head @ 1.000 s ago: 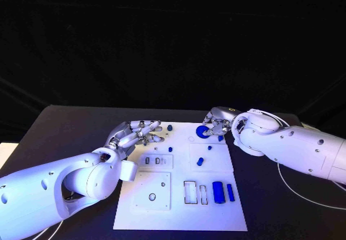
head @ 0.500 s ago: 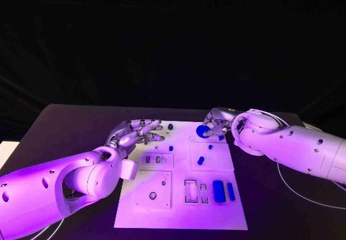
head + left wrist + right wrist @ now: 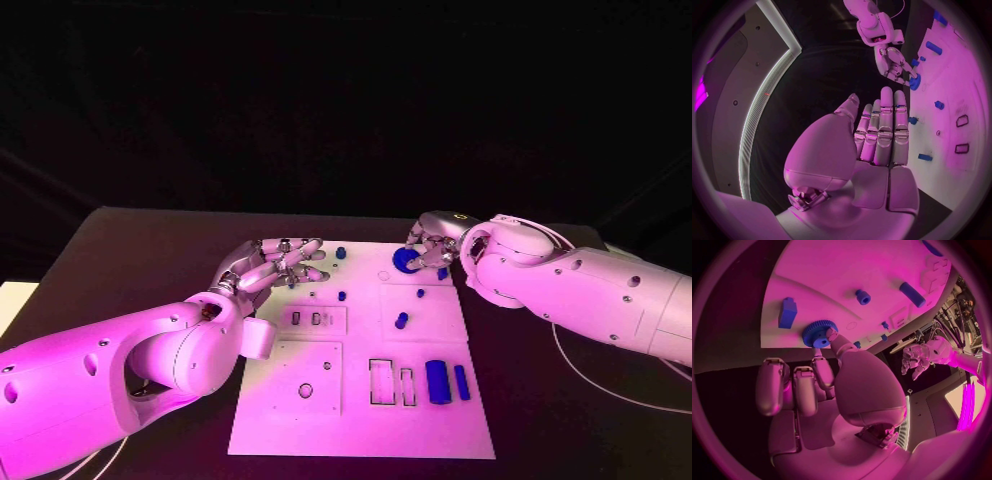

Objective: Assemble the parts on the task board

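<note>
1. White task board (image 3: 361, 420) lies flat in the middle of the black desk (image 3: 130, 260), long side running away from the robot.
2. Right hand (image 3: 428, 248) sits at the board's far right corner, fingertips closed on a round blue gear (image 3: 407, 261). The right wrist view shows a thumb and a finger pinching the toothed gear (image 3: 819, 334) against the board surface; the other fingers curl back off the board edge.
3. Left hand (image 3: 278, 264) hovers over the board's far left corner, fingers straight and close together, holding nothing. In the left wrist view the palm (image 3: 879, 135) is flat and open, clear of the board.
4. Small blue peg (image 3: 340, 254) stands near the board's far edge, between the two hands.
5. Another small blue piece (image 3: 342, 296) lies a little nearer the robot than that peg; a further small blue piece (image 3: 420, 294) lies level with it toward the board's right side.
6. Blue oblong part (image 3: 401, 322) lies around the board's middle, just right of centre.
7. Two long blue bars, a wide one (image 3: 437, 382) and a thin one (image 3: 462, 383), lie side by side at the board's near right, beside two empty rectangular recesses (image 3: 381, 382).
8. Raised plate with a dark oval hole (image 3: 304, 390) sits at the board's near left.
</note>
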